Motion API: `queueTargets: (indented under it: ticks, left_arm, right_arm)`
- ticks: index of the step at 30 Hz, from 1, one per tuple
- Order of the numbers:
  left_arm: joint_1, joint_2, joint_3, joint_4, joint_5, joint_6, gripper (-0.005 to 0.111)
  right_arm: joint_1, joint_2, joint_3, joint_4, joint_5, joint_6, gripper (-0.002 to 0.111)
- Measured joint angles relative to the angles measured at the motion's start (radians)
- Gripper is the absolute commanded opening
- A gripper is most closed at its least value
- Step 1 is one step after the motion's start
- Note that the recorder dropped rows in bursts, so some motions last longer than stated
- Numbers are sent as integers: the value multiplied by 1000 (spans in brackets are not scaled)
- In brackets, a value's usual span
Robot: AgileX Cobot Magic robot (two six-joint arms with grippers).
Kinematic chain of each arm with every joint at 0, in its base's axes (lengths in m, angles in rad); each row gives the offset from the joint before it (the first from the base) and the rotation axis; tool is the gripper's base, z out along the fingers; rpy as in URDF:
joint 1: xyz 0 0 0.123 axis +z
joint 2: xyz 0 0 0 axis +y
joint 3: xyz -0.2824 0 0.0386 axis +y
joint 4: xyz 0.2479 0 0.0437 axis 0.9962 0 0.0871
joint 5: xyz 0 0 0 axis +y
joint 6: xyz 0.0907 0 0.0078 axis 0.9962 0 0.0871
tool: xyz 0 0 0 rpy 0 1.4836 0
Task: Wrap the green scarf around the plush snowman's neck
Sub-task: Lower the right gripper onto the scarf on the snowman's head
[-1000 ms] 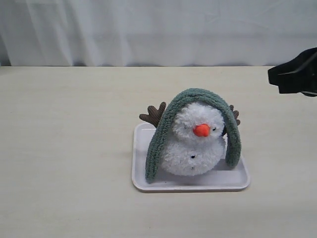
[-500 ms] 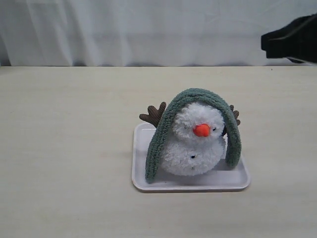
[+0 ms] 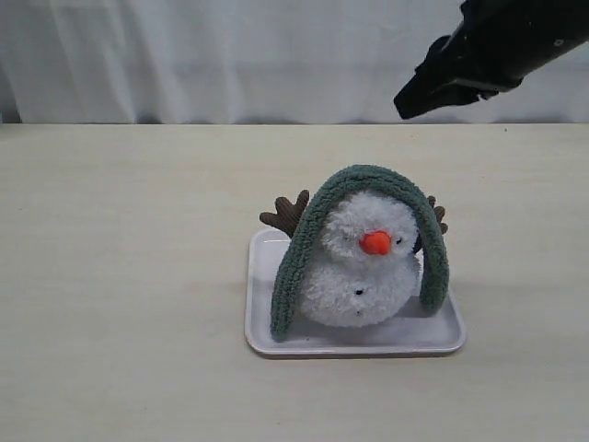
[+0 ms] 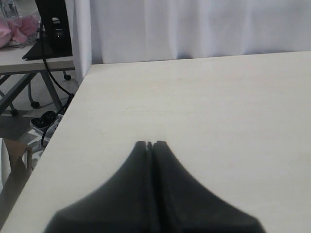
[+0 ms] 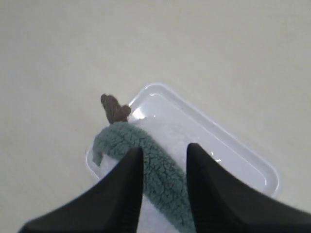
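Observation:
The plush snowman [image 3: 361,276] sits upright on a white tray [image 3: 262,343], orange nose facing front. The green scarf [image 3: 368,177] arches over the top of its head, not at the neck, with one end hanging down each side to the tray. My right gripper [image 3: 407,104] hovers high above and behind the snowman, to its right. In the right wrist view the right gripper [image 5: 164,151] is open and empty, with the scarf [image 5: 116,138] far below its gap beside a brown twig arm [image 5: 114,108]. The left gripper [image 4: 149,143] is shut over bare tabletop.
The tray's rim [image 5: 243,155] surrounds the snowman on a pale tabletop [image 3: 120,276]. A white curtain [image 3: 230,55] hangs behind the table. The left wrist view shows the table's edge [image 4: 63,121], with a stand and cables on the floor beyond it.
The right arm has swung up and leftward from the right edge of the exterior view to a spot above and behind the snowman. Snowman, scarf and tray have not moved.

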Motion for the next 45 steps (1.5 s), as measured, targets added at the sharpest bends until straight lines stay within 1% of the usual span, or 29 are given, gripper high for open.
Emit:
queueTargets:
  ticks: [2,4,8,13,16,19,24,33,34,36,40,42,45]
  left_arm:
    - [0,0,0,0,0,0,0]
    - [0,0,0,0,0,0,0]
    - [0,0,0,0,0,0,0]
    - [0,0,0,0,0,0,0]
    - [0,0,0,0,0,0,0]
    - [0,0,0,0,0,0,0]
    - [0,0,0,0,0,0,0]
    - [0,0,0,0,0,0,0]
    - [0,0,0,0,0,0,0]
    - [0,0,0,0,0,0,0]
    - [0,0,0,0,0,0,0]
    - [0,0,0,0,0,0,0]
    - [0,0,0,0,0,0,0]
  right_arm:
    - [15,8,19,-8,11,-38,43]
    - [34,11,44,-25,9,-87,45]
    - [67,11,86,-89,-21,-139,45]
    - [72,11,144,-120,-131,-162,45]
    - [72,11,164,-124,-160,-201,45]
    - [72,11,168,-94,-171,-246,45]
    - [72,11,182,13,-172,-389,45]
    - [72,20,220,29,-180,-472,44]
    - [72,27,222,29,-185,-475,42]
    - [72,41,227,29,-204,-475,34]
    - [72,47,227,37,-217,-475,13]
    - [72,47,227,39,-217,-481,5]
    - [72,47,227,40,-217,-490,4]
